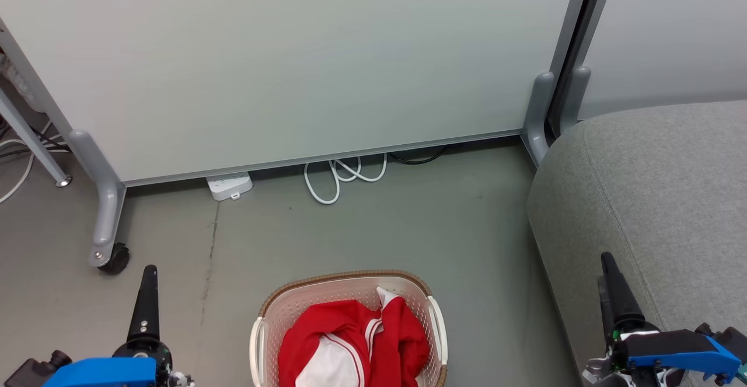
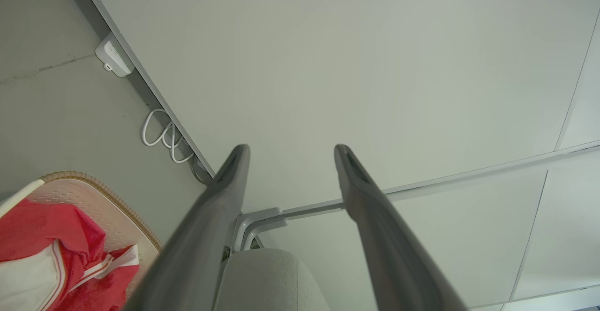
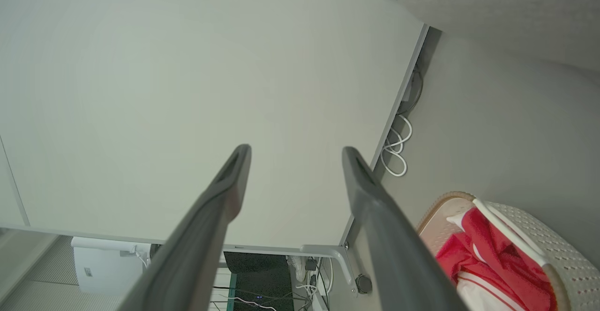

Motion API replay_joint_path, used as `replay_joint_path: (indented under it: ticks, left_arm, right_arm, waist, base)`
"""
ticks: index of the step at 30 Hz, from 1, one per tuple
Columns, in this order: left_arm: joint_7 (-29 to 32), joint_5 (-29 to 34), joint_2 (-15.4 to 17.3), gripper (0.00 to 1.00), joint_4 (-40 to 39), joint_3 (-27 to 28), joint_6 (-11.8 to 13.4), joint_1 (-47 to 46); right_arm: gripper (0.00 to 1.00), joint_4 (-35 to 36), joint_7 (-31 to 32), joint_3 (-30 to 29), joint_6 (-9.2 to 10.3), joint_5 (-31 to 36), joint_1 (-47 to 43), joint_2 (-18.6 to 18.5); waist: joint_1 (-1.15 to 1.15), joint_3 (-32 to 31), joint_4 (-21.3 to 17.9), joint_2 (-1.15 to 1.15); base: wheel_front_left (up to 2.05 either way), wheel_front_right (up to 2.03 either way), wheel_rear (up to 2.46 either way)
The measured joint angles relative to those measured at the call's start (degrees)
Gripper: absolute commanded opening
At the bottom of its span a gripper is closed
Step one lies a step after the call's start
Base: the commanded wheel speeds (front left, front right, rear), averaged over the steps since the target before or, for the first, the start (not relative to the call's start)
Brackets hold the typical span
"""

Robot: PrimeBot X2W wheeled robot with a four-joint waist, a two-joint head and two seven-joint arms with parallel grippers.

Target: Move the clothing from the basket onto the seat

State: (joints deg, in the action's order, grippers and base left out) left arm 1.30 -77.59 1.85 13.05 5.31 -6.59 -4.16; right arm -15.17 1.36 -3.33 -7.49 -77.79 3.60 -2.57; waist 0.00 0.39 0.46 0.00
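Near L: left gripper [image 1: 149, 276] high over the floor [image 1: 478, 229], fingers pointing far. L wrist view shows its fingers [image 2: 234, 170] spread apart w/ nothing between.

Near R: right gripper [image 1: 608, 267] near the left edge of the seat [image 1: 653, 188]. Can't tell if it touches the fabric. R wrist view shows its fingers [image 3: 236, 170] apart too, nothing held.

Near centre: basket [image 1: 350, 275] on the floor, between the 2 grippers and apart from both. It sits R of the left gripper and L of the right one, roughly level w/ the gripper bodies. Near part of the basket is cut off by the frame edge.

Clothing [image 1: 350, 340] is bunched inside the basket. Red fabric on top, w/ a white panel and red/white striped trim at the near side, plus a white bit poking up toward the far rim. No gripper touches it; both sets of tips point past the basket toward the far side.

R side: the seat is grey w/ a rounded corner, running from near R to far R. It is apart from the basket, w/ a strip of floor between.

Far: white cable [image 1: 344, 174] looped on the floor, w/ a white power strip [image 1: 229, 185] to its L, both at the foot of a pale partition [image 1: 292, 66]. Partition leg w/ caster [image 1: 117, 258] at far L, just beyond the left gripper.
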Motion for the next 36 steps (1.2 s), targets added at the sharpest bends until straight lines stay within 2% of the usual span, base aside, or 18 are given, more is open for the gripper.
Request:
replay_joint_path:
  ticks: [19, 36]
  left_arm:
    - [-4.2, 23.9, 0.2, 1.00, -3.0, -5.3, 3.5, -0.5]
    - [-7.3, 39.0, 0.7, 1.00, -2.4, -7.8, 4.9, -0.8]
  right_arm:
    - [1.00, 1.8, -4.2, 3.7, 0.00, 20.1, 0.5, 0.0]
    - [1.00, 1.3, -7.4, 5.8, 0.00, 33.5, 0.9, 0.0]
  waist:
    - [0.00, 0.3, 0.4, 0.00]
    - [0.00, 0.2, 0.9, 0.00]
  base:
    - [0.00, 0.00, 0.00]
    - [0.00, 0.00, 0.00]
